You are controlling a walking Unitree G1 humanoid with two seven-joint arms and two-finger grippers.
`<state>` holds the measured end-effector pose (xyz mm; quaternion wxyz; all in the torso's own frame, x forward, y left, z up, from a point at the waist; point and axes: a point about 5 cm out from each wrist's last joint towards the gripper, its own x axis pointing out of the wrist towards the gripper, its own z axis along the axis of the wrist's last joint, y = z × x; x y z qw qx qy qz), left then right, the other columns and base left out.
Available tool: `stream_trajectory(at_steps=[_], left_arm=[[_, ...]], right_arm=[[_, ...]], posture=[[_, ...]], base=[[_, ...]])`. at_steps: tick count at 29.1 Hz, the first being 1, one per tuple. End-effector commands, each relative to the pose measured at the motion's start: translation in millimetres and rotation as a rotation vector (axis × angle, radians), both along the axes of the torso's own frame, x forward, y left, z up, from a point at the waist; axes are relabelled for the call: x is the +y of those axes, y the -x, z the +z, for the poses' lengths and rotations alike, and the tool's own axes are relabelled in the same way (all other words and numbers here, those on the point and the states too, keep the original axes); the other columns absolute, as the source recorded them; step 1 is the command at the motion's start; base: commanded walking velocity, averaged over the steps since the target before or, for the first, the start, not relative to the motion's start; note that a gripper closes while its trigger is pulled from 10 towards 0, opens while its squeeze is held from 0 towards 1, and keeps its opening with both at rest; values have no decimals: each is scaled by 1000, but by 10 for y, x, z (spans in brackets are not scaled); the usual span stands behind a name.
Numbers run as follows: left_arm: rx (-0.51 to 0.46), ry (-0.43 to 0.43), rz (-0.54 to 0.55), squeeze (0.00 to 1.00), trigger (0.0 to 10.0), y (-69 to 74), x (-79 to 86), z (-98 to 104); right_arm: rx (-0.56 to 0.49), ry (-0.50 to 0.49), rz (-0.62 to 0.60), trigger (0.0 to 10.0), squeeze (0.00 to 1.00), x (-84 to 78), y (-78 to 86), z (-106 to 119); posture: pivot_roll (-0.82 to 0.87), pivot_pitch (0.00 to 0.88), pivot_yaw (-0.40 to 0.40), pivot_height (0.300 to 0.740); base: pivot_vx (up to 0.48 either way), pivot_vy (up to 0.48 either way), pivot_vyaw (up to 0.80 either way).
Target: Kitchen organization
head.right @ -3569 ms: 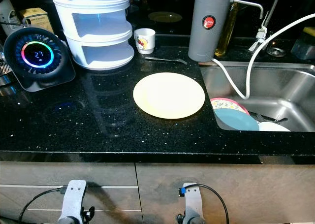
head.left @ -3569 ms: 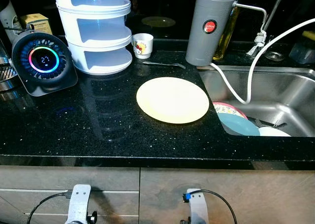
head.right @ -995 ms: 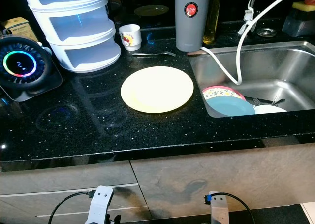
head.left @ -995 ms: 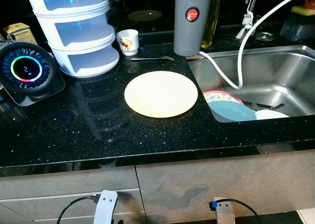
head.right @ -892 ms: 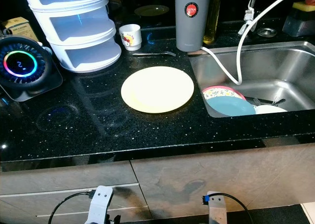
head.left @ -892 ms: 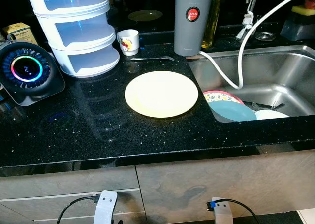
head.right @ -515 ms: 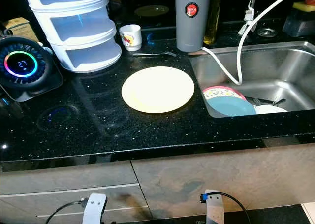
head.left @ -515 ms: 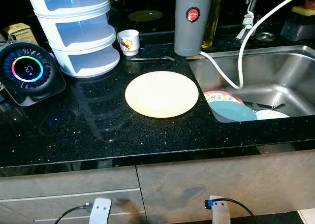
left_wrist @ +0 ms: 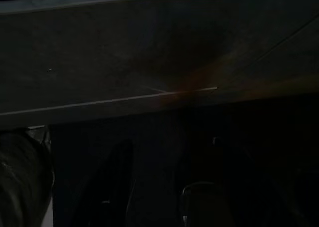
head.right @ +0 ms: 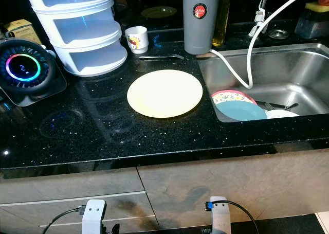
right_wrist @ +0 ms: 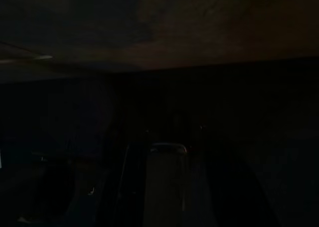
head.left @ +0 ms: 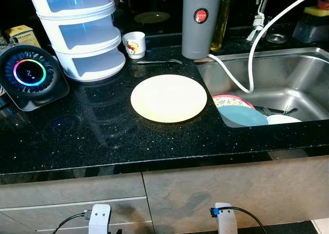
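Sharp head views, glare speckling the black countertop [head.left: 103,136], dark backdrop, wrist views nearly black

Home kitchen: sink [head.left: 288,74], countertop [head.left: 103,136].

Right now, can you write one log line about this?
hands: both idle, low by cabinet | yellow plate: flat on counter | sink: dishes inside

Pale yellow plate [head.left: 168,97] on speckled black counter [head.left: 103,136]; teal plate [head.left: 245,116] over floral-rimmed plate [head.left: 229,100] in steel sink [head.left: 288,85].
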<state>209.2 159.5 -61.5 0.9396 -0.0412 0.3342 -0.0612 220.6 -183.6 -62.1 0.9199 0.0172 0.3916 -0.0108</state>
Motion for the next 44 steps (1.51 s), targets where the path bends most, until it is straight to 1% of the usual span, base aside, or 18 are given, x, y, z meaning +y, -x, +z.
stream_trajectory(at_steps=[1,6,11,14,17,18,24,34,40,44], left_arm=[[7,-25,-11,0,10000,34,20,-20],[29,-43,-28,0,10000,49,23,-40],[24,-45,4,0,10000,0,42,-15],[36,-62,2,0,10000,-12,43,-20],[42,-69,-3,0,10000,-12,40,-25],[45,-77,-9,0,10000,-14,27,-28],[42,-81,-15,0,10000,-17,-5,-29],[2,-68,-32,0,10000,-113,-64,32],[12,-76,-43,0,10000,-95,-57,17],[-4,-65,-40,0,10000,-113,-67,34]], right_arm=[[-9,-6,6,10000,0,21,26,-12],[-11,25,11,10000,0,14,11,-3],[-24,36,18,10000,0,22,-15,14],[-36,45,34,10000,0,32,-51,37],[-36,48,42,10000,0,33,-62,43],[-34,59,65,10000,0,26,-77,53],[-21,87,99,10000,0,-8,-93,63],[-18,90,96,10000,0,-37,-82,59],[-18,89,94,10000,0,-50,-72,54],[-18,91,89,10000,0,-74,-70,56]], posture=[[-107,155,93,740],[-120,154,99,740],[-116,150,86,740],[-133,145,48,740],[-133,145,48,740],[-142,145,22,740],[-153,141,7,740],[-169,139,8,740],[-167,140,15,740],[-166,138,17,740]], base=[[0,0,0],[0,0,0],[0,0,0],[0,0,0],[0,0,0],[0,0,0],[0,0,0],[0,0,0],[0,0,0],[0,0,0]])
